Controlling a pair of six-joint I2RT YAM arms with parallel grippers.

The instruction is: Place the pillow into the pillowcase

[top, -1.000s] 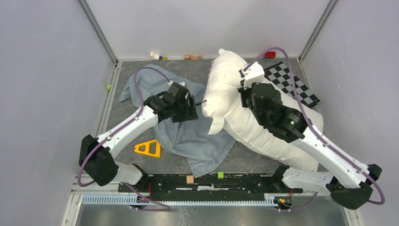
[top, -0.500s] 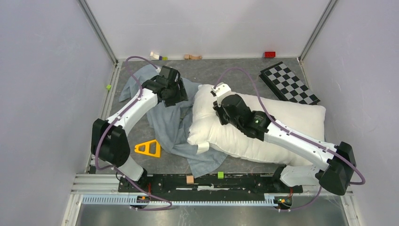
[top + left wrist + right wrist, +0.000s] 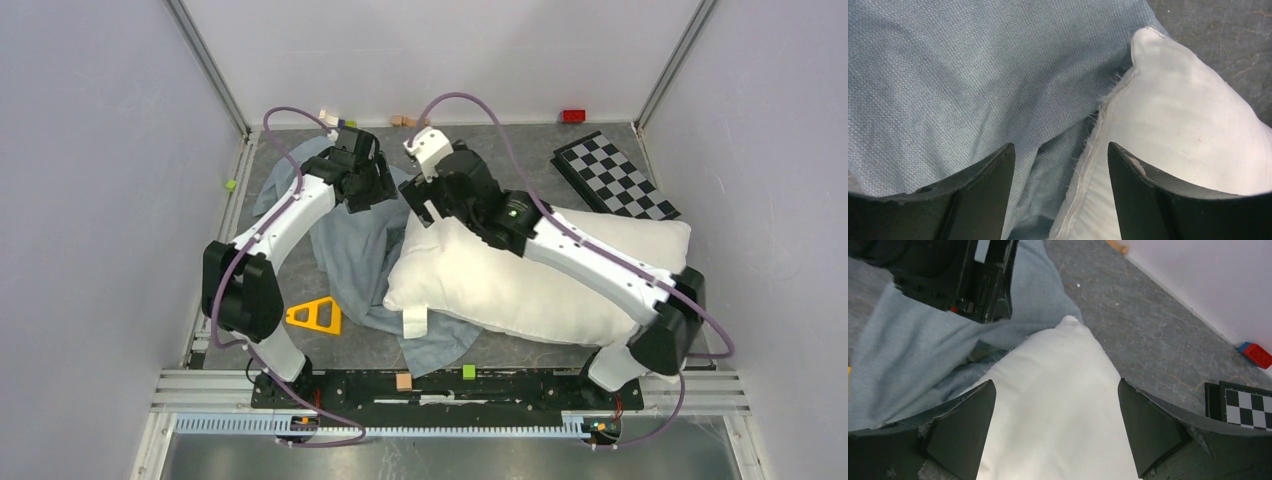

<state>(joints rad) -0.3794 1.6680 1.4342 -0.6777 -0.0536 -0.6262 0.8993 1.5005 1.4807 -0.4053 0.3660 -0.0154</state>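
Right gripper (image 3: pixel 1056 385): jaws spread wide and empty, poised over the far left corner of the large plump white fabric pillow (image 3: pixel 1058 405), which bulges up between the two fingers without being pinched. Left gripper (image 3: pixel 1059 150): jaws likewise apart, clamping nothing. Beneath them lie the wrinkled light blue-grey cloth pillowcase (image 3: pixel 948 75) on one side and the frayed seam of the pillow on the other. Both grippers stand close together toward the far side of the dark grey table (image 3: pixel 535 150). The pillow stretches from there to the near right, its left end overlapping the pillowcase spread on the left. None of it appears to be inside. Handling, as judged: the pillow is light, soft and bulky, and best pinched at a corner or along the seam. The case is limp and thin, best taken by its opening hem, which cannot be made out here
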